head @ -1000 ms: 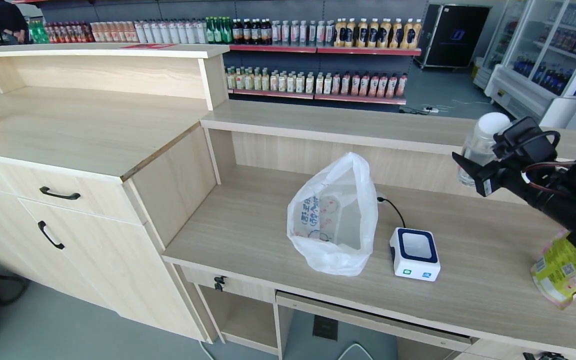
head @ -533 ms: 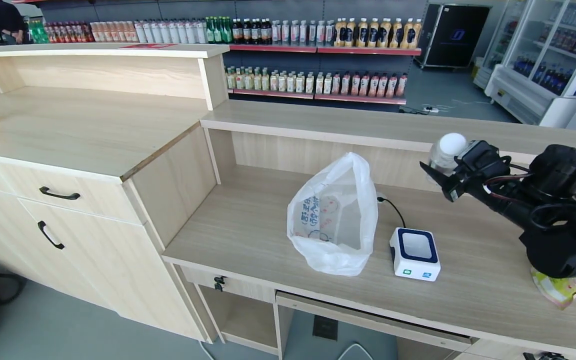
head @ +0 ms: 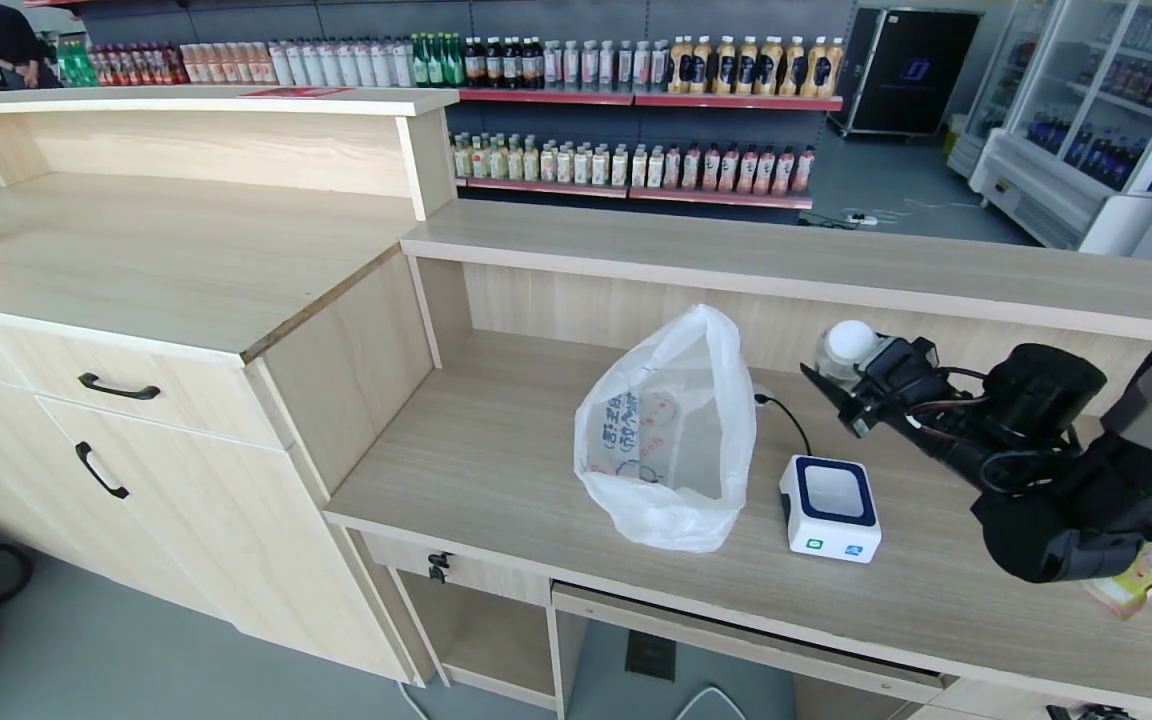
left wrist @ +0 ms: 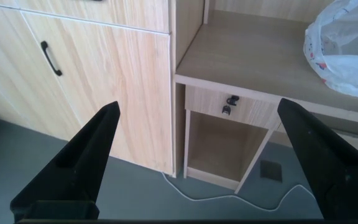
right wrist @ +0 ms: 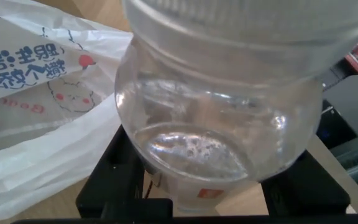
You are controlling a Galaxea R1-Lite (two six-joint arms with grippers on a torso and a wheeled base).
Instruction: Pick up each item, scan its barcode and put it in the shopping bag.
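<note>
One clear bottle (right wrist: 216, 118) in right gripper (head: 839, 378), left gripper (left wrist: 199, 104) spread facing cabinet (left wrist: 104, 81)

Nothing worth transcribing. The shopping bag (head: 666, 440) carries blue characters in two columns plus red cartoon marks (clearest in the right wrist view). There's a tiny red label low on the bottle (right wrist: 216, 124), too small to read. The scanner (head: 829, 505) has two icon stickers on its front edge. Print on the pouch (head: 1151, 565) is illegible.

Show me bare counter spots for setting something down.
Free: light wood counter between the cabinet wall and the white plastic shopping bag; right of the white scanner box. Crowded: between bag and scanner, clear bottle held nearby.
</note>
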